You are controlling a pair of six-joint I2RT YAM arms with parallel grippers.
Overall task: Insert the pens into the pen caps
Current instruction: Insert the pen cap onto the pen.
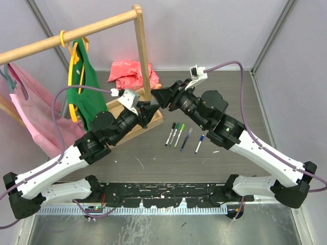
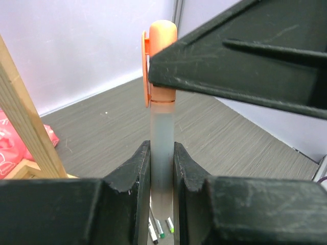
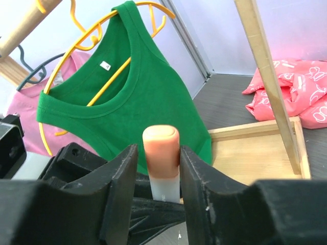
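Observation:
A pen with a pale grey barrel (image 2: 162,153) stands upright in my left gripper (image 2: 162,153), whose jaws are shut on the barrel. An orange pen cap (image 2: 162,35) sits on the pen's top end. My right gripper (image 3: 159,158) brackets that cap (image 3: 161,148): one finger lies against it and a thin gap shows at the other. In the top view the two grippers (image 1: 149,111) (image 1: 159,97) meet tip to tip above the table's middle. Several more pens (image 1: 176,135) with black, green and blue ends lie in a row on the table just right of them.
A wooden clothes rack (image 1: 144,56) with a flat base frame (image 3: 255,153) stands behind the grippers. A green top on a yellow hanger (image 1: 82,87) and a pink garment (image 1: 30,112) hang from it. A red-pink crumpled cloth (image 1: 130,74) lies at the back.

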